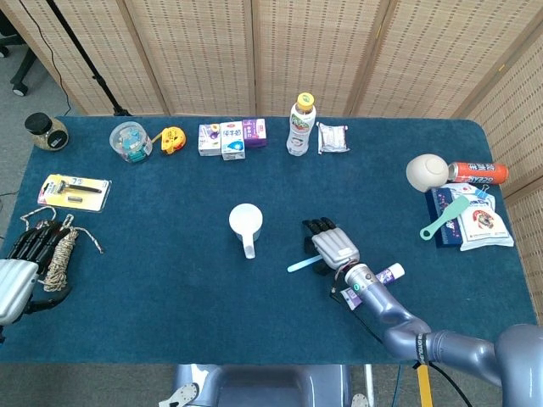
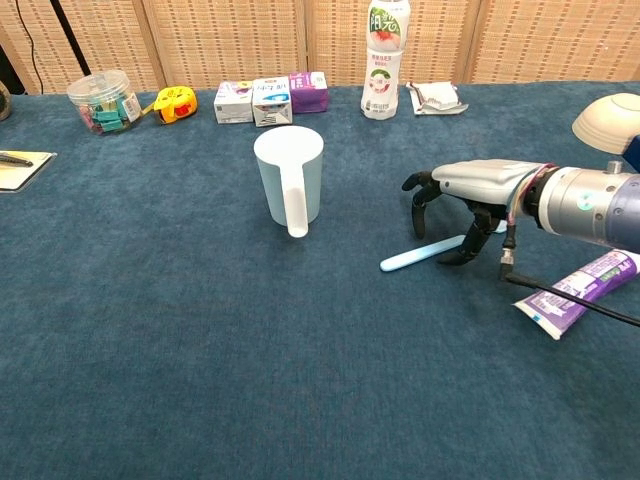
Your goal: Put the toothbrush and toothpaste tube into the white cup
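The right hand [image 2: 470, 205] is seen arched over the toothbrush [image 2: 425, 254], fingers curled down around its far end; whether the handle is actually pinched cannot be told. The toothbrush is laid flat on the desk [image 2: 200, 380], its long axis pointed left toward the white cup [image 2: 289, 180], which is stood upright nearby. The toothpaste tube [image 2: 580, 290] is left beside the wrist. The left hand [image 1: 21, 263] is rested far off, fingers loosely spread.
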`<state>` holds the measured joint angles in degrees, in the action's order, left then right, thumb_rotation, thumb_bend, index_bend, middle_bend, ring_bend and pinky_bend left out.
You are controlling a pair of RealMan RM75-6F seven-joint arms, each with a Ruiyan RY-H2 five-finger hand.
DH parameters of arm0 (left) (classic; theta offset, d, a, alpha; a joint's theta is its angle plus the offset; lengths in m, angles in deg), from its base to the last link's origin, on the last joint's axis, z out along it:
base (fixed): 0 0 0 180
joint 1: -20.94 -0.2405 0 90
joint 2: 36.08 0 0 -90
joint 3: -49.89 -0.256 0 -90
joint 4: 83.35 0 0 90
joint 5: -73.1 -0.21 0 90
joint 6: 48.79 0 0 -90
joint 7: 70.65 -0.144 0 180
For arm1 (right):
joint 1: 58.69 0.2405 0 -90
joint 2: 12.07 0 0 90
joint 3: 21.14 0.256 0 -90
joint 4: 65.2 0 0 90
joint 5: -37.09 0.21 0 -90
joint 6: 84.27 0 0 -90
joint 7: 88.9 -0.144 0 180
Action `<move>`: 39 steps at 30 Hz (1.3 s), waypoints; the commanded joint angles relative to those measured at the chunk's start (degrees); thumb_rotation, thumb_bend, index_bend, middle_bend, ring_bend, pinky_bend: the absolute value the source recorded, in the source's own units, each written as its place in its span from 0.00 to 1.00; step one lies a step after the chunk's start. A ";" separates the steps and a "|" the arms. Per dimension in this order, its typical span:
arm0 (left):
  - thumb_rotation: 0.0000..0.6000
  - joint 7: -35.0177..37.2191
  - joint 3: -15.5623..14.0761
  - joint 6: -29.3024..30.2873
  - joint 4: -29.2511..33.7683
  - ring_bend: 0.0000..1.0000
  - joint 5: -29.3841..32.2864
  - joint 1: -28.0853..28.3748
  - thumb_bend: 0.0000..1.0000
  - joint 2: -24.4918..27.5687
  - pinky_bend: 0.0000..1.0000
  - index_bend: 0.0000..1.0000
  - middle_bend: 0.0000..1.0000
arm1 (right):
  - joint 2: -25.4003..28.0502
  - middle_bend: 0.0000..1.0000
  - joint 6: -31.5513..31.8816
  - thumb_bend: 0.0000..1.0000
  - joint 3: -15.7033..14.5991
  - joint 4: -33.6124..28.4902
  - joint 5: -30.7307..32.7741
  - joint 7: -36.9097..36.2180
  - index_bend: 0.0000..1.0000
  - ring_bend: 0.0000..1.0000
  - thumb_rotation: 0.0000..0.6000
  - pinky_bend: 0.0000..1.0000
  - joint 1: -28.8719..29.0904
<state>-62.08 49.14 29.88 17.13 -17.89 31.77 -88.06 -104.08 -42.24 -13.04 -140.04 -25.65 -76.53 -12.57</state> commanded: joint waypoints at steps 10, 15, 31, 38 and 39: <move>1.00 0.28 0.02 -0.22 -0.06 0.00 0.11 0.08 0.24 0.11 0.00 0.00 0.00 | -0.76 0.06 -1.27 0.38 -0.41 0.67 2.41 1.90 0.45 0.00 1.00 0.00 1.00; 1.00 0.37 -0.02 -0.31 -0.05 0.00 0.02 0.13 0.24 0.15 0.00 0.00 0.00 | -0.71 0.07 -1.30 0.40 -0.49 0.45 2.83 2.24 0.46 0.00 1.00 0.00 1.24; 1.00 0.56 -0.05 -0.35 -0.14 0.00 -0.01 0.15 0.24 0.19 0.00 0.00 0.00 | -1.54 0.09 -0.03 0.40 -0.75 1.21 1.10 0.64 0.51 0.00 1.00 0.00 0.89; 1.00 0.24 -0.14 -0.56 0.03 0.00 -0.07 0.22 0.24 0.15 0.00 0.00 0.00 | -1.91 0.09 -0.09 0.40 -0.97 1.88 0.43 -0.17 0.52 0.00 1.00 0.00 0.68; 1.00 0.25 -0.13 -0.57 0.04 0.00 -0.01 0.21 0.24 0.16 0.00 0.00 0.00 | -1.94 0.09 0.01 0.40 -0.99 1.90 0.26 -0.29 0.53 0.00 1.00 0.00 0.62</move>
<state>-61.84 49.01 29.31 17.17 -17.89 31.98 -87.90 -105.98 -42.28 -14.02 -138.18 -25.33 -76.77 -11.92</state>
